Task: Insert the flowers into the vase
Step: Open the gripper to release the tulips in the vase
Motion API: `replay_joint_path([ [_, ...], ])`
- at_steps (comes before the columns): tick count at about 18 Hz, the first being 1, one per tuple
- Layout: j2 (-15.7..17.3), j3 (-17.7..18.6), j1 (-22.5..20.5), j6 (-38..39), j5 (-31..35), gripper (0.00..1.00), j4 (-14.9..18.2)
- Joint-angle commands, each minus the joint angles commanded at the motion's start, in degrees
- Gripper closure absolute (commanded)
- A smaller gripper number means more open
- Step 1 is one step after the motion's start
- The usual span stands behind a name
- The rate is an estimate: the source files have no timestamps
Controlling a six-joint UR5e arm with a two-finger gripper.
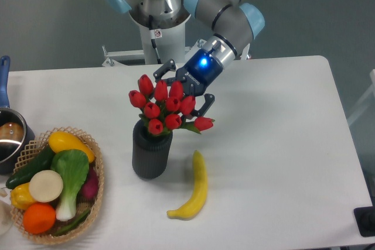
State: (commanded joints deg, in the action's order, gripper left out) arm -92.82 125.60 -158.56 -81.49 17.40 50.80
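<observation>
White table (pixel 281 144); the flowers (pixel 167 106) sit in the vase (pixel 151 153), gripper (pixel 184 95) fingers apart behind them; I'd retreat straight, avoiding blooms.

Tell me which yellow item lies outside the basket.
The banana, lying alone on the bare table just right of the vase. The other yellow items, a squash and a pepper, sit inside the wicker basket with the other produce.

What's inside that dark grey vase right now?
Red tulips rise out of the vase, with a few green leaves at its mouth. Their stems go down inside, hidden by the vase wall and the blooms. The gripper is right behind the blooms.
</observation>
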Motion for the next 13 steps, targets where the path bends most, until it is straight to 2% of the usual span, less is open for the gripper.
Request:
replay_joint_path([
  [4, 0.44, -1.58, 2.38, 3.52, -0.18, 0.0, -0.18],
  [9, 0.79, -2.64, 2.12, 4.67, 1.57, 0.0, 0.0],
  [11, 0.97, -3.86, 1.42, 4.32, 7.78, 0.0, -0.18],
  [13, 0.88, -6.67, 0.28, 4.23, 18.23, 0.0, -0.26],
])
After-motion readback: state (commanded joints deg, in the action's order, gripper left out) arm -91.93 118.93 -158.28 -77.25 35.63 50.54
